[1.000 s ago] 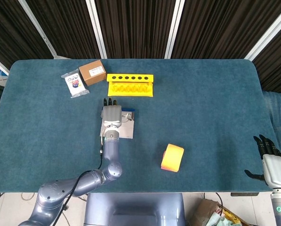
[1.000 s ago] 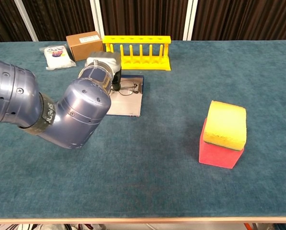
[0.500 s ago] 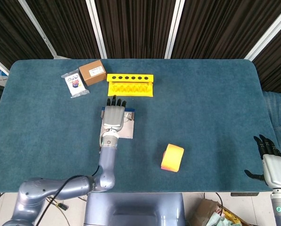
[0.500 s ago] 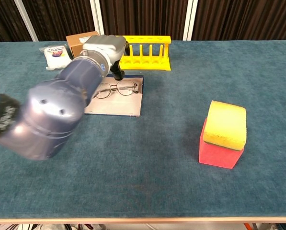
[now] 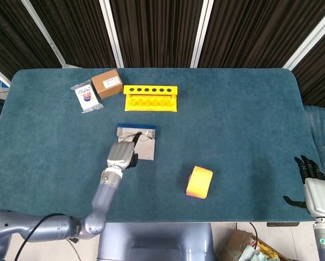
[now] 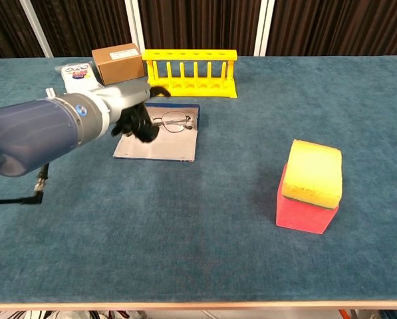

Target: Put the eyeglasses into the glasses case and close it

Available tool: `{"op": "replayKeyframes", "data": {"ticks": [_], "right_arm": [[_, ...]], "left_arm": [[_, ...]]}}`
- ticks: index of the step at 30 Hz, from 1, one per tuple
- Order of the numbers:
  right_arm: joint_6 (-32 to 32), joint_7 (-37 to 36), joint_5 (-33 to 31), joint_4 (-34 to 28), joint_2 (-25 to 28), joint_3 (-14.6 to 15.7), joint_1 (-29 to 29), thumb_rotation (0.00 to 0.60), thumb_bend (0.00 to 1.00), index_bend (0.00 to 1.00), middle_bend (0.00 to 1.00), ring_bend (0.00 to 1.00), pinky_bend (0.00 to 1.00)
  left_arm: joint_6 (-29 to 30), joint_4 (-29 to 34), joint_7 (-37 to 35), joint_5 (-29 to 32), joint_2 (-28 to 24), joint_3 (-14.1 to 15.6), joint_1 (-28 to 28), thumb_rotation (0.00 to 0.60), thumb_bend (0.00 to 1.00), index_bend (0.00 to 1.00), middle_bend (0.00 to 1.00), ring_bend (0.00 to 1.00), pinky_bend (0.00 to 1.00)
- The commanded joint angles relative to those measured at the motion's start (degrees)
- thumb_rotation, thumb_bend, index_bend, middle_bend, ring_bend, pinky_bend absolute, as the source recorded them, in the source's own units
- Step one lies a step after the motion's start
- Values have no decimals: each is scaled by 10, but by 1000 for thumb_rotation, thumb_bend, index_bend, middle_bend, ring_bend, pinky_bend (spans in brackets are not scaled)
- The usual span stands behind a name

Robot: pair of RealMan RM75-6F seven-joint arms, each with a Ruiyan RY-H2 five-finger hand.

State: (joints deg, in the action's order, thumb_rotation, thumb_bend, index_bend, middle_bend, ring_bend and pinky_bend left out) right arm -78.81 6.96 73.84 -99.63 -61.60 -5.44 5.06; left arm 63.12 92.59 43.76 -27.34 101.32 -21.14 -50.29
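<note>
left hand point(image 5: 122, 153) drawn back, eyeglasses point(image 6: 171, 123) just beside fingertips

A worktop point(image 5: 249, 109) covered in dark teal felt fills both views, its far corners rounded. Behind it hang black ribbed panels point(image 5: 151, 27) split by slanting white frame bars point(image 5: 110, 32). Even overhead light casts soft shadows.

Matt, felt-like teal cloth covers the desk point(image 6: 205, 226), a porous yellow-and-red sponge block point(image 6: 309, 186) sits dull beside glossy yellow plastic on the tube rack point(image 6: 190, 72), plain brown cardboard on the box point(image 6: 120, 61), thin wire-like frames on the eyeglasses point(image 6: 171, 122).
</note>
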Motion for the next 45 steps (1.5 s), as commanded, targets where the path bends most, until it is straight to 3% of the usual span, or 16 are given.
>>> {"op": "replayKeyframes", "data": {"ticks": [1,9,18,45], "right_arm": [[-1,1,0,0,0,0,0,600,0,0,0,0,211],[0,0,-2,0,0,-1,0,600,0,0,0,0,211],[0,2,-4,0,0,-1,0,600,0,0,0,0,210],[-2,7,-9,-1,0,-2,-1,600,0,0,0,0,211]], "left_arm": [[-29,5,-22,32,-13,-2,2,600,573,0,872,850,833],[-9,-35,-24,36,14,18,-9,600,573,0,874,851,835],[25,-83,-36,-14,50,35,-16,600,574,0,874,851,835],[16,-158,-34,8,102,13,-25,600,574,0,874,853,835]]}}
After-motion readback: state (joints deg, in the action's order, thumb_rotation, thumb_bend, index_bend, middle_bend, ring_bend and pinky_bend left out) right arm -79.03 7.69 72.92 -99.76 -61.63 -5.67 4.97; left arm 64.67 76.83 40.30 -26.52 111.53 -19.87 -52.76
